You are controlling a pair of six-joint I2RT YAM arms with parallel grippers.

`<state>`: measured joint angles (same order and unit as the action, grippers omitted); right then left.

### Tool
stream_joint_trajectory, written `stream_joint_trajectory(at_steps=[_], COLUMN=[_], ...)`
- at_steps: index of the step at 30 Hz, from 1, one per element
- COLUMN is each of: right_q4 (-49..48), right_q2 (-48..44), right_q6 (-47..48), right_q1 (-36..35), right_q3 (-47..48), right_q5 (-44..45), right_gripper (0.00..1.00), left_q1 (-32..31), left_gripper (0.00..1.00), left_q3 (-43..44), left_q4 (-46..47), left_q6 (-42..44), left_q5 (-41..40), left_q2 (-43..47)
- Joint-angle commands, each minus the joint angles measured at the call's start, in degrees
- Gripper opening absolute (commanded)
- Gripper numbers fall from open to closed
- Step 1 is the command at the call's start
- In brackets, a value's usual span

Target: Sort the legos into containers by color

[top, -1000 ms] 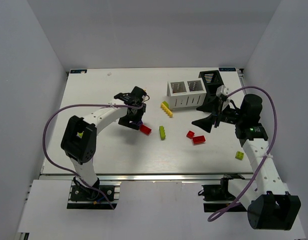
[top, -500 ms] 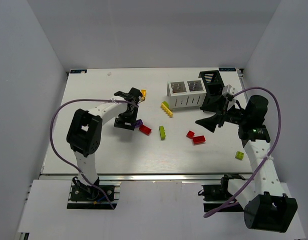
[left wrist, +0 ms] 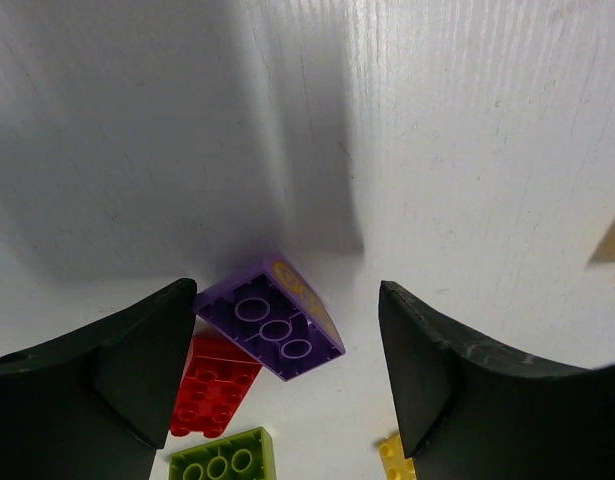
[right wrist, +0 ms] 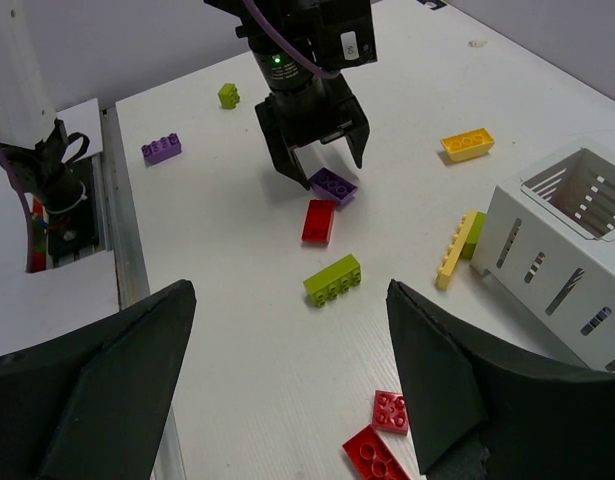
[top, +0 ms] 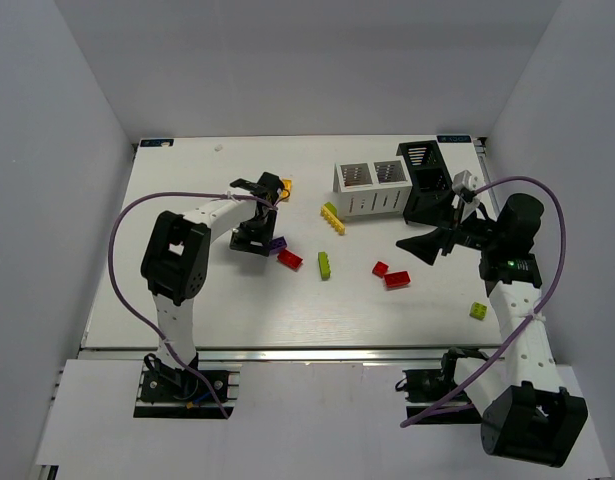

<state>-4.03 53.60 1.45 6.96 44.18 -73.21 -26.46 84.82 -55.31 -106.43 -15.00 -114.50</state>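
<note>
My left gripper [top: 264,242] [left wrist: 287,292] is low over the table, jaws open around an upside-down purple lego [left wrist: 272,325] [top: 278,243] that lies close to the left finger. A red lego [left wrist: 212,385] [top: 290,259] and a lime green lego [left wrist: 222,462] [top: 324,265] lie just beyond it. My right gripper [top: 417,247] [right wrist: 289,290] hangs open and empty above the table, near the black bin [top: 424,172]. The white two-compartment box [top: 372,190] [right wrist: 562,245] stands beside that bin.
A long yellow lego [top: 333,218] [right wrist: 454,250] lies by the white box, an orange one [top: 285,185] [right wrist: 467,144] further back. Two red legos [top: 389,275] [right wrist: 382,435] lie mid-table, a lime one [top: 478,311] near the right arm. Another purple lego [right wrist: 161,149] and a lime one [right wrist: 228,95] lie far left.
My left gripper has shifted slightly left, uncovering the purple lego, and its jaws have narrowed a little. My right gripper has drifted a little to the right, still open.
</note>
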Motion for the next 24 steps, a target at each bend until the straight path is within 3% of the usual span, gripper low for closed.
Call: stream_joint_trajectory(at_steps=[1, 19, 23, 24], right_q4=[-3.87, -6.6, -7.74, -7.83], right_q2=[-0.87, -0.96, -0.96, -0.96], right_q6=[-2.49, -5.41, -6.29, -6.64], right_q1=[0.86, 3.41, 4.2, 4.37], right_q3=[-0.59, -1.38, -1.73, -1.82], right_q5=[-2.2, -4.13, -4.66, -4.75], right_gripper=[0.82, 0.81, 0.81, 0.81], left_q1=[0.0, -0.61, -0.09, -0.09], left_gripper=[0.83, 0.82, 0.72, 0.63], left_q3=[0.44, -1.94, -1.15, -1.14], left_q4=[0.9, 4.51, 4.68, 4.86], left_q6=[0.08, -0.18, -0.09, -0.09], left_q5=[0.59, 4.72, 4.9, 4.9], left_q2=[0.68, 0.68, -0.99, -1.08])
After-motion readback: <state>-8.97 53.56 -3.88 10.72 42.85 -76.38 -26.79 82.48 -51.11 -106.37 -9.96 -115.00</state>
